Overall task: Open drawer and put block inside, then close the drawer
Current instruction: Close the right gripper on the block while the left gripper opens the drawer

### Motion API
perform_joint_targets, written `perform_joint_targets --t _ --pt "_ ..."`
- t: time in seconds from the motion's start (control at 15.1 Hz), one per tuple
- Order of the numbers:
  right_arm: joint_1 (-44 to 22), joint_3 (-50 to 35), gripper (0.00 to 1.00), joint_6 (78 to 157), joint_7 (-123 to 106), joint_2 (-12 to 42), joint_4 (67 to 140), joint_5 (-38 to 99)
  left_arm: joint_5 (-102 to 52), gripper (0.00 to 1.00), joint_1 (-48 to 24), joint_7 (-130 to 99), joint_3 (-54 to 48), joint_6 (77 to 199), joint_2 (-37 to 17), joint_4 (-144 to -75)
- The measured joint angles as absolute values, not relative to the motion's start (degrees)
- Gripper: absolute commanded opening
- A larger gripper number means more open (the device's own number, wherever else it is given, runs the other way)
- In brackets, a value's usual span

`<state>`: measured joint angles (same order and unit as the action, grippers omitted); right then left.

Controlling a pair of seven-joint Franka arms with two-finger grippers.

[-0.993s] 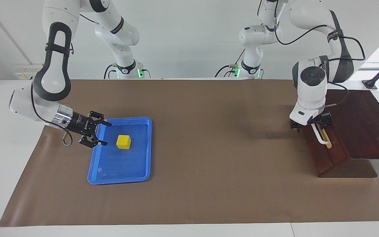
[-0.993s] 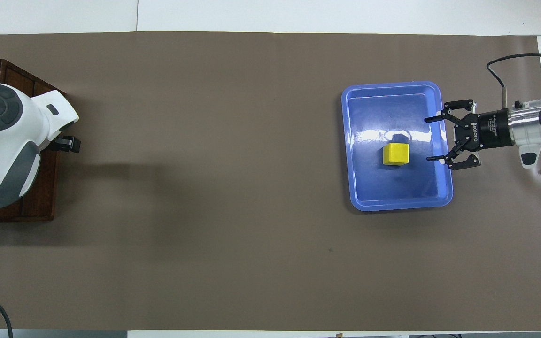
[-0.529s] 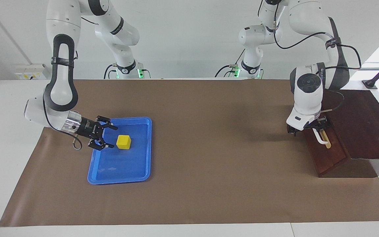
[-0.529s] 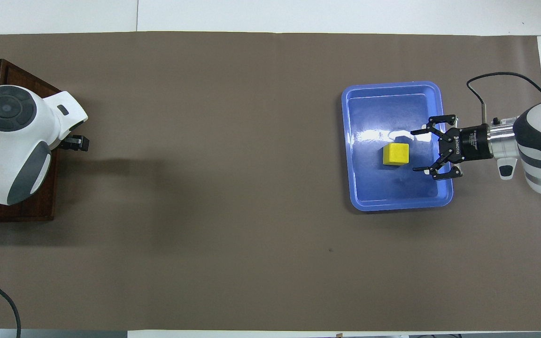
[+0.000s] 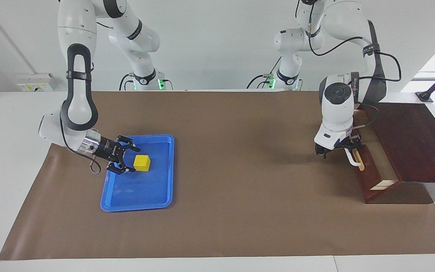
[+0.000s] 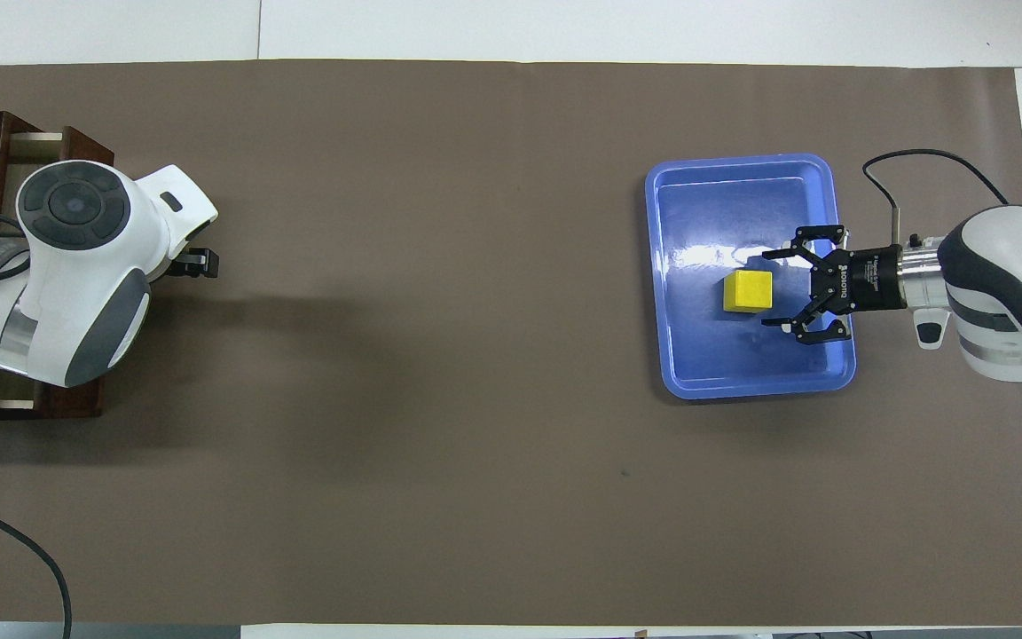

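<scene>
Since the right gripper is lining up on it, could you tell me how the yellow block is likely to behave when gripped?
The block looks rigid with flat faces, so it should neither roll nor tip. On the glossy blue tray it may slide if nudged by the right gripper.

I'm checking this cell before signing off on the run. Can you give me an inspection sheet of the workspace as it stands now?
Surface: table under a brown mat; white margins around it.
Job's things: drawer partly open, pale inside showing, in its dark wooden box at the left arm's end. Block, yellow, sits in the blue tray at the right arm's end.
Clutter: nothing seen.
Grippers: left gripper at the drawer's white handle; whether it grips it cannot be told. Right gripper low over the tray, fingers open beside the block, not holding it.
Cables: black cables on both arms; a loop by the right wrist.
Surroundings: white wall, arm bases with green lights.
</scene>
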<state>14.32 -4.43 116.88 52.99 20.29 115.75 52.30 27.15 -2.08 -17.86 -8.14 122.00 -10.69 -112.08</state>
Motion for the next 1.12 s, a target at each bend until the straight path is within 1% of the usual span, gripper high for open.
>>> perform_joint_targets --t 0.2,0.4,0.79,0.99,1.06,1.12 --pt "13.8 -4.4 0.97 118.0 52.9 20.3 116.6 52.8 23.9 1.00 -3.4 -19.0 -8.2 120.6 -11.1 -110.6" --pt "13.8 -4.4 0.93 118.1 52.6 20.3 117.1 52.8 21.5 1.00 -4.6 -21.0 -8.2 120.2 -11.4 -109.6" --pt "13.8 -4.4 0.91 118.2 50.0 20.3 117.8 52.8 21.2 1.00 -7.4 -25.6 -8.1 119.4 -11.5 -109.1" --pt "13.9 -4.3 0.88 118.2 48.9 20.3 118.3 52.8 21.0 1.00 -7.9 -26.1 -8.1 119.4 -11.5 -109.1" --pt "13.9 -4.2 0.86 118.2 48.4 20.3 118.4 52.8 20.7 1.00 -8.1 -26.1 -8.1 119.4 -11.5 -109.1" --pt "14.0 -4.1 0.80 118.2 48.0 20.2 118.5 52.8 20.6 1.00 -8.1 -26.1 -8.0 119.3 -11.5 -109.0"
